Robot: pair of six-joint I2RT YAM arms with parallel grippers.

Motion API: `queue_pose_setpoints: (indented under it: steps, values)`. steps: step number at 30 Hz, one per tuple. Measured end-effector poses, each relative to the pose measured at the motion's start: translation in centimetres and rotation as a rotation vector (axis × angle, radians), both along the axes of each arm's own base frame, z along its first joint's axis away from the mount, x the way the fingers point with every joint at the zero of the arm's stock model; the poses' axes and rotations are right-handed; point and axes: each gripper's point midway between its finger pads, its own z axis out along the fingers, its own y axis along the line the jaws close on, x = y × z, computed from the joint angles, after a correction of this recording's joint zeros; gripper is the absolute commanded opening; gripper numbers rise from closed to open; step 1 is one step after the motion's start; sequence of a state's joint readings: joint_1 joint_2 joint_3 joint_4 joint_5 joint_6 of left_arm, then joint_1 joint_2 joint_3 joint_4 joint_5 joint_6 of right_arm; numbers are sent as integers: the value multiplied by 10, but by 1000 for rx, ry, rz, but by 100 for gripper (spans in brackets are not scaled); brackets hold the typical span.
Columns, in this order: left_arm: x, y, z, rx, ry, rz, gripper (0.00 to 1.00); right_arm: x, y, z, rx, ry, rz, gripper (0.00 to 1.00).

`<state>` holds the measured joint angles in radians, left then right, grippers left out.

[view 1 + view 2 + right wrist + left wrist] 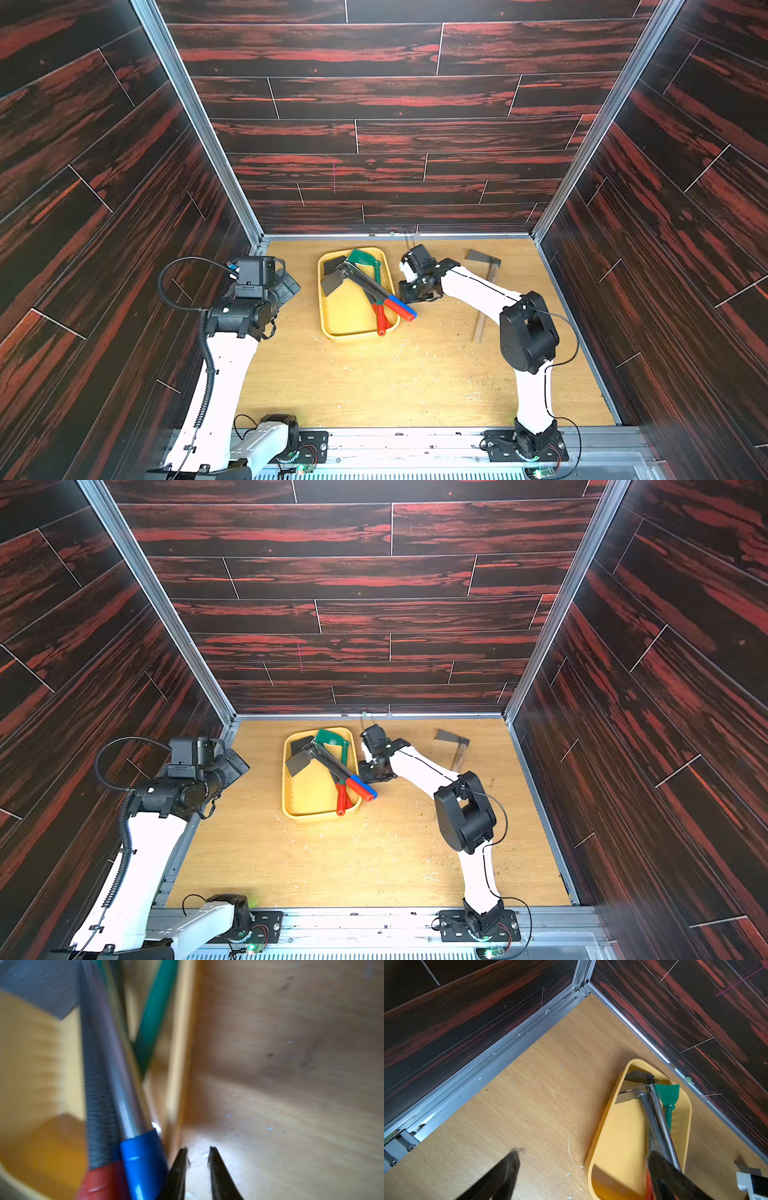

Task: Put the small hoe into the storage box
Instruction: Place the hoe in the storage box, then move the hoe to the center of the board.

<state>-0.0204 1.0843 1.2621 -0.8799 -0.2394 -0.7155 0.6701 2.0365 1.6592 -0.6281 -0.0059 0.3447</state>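
Right wrist view: your right fingers [215, 1167] part open and empty beside the stocked storage box [179, 1043]; left fingers [506, 1174] splayed; wooden hoe [482, 257], well apart, seemingly outstanding.

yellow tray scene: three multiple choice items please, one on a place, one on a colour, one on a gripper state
1. Where is the wooden-handled hoe with the grey metal blade, relative to the shallow yellow plastic tray? A inside it; B outside it, on the light wooden table; C leaning on its rim.
2. What colour is the plastic hoe in the tray? A green; B white; C purple.
3. How is the left gripper? A shut on a hoe; B shut, empty; C open, empty.
B: it lies on the table, apart from the tray. A: blade and shaft are green. C: its jaws stand wide apart, holding nothing.
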Motion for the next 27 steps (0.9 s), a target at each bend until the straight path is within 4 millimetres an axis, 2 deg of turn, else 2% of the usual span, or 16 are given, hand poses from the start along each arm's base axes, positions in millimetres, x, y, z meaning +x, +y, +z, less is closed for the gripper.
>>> queue_pose_setpoints:
  steps: [8, 12, 17, 21, 27]
  values:
    - [1, 0, 1, 0, -7, 0, 99, -36, 28, 25, 6, -42, 87, 23]
    - [1, 0, 1, -3, -8, 2, 99, -45, 35, 21, -1, -32, 107, 23]
    - [1, 0, 3, -1, -17, 5, 99, -51, 37, 7, -32, -5, 115, 23]
    - [0, 1, 3, -1, -19, 6, 99, -51, 35, 9, -49, -7, 111, 24]
    - [1, -2, 3, -10, -19, -5, 99, -28, 39, 44, -52, -115, 70, 26]
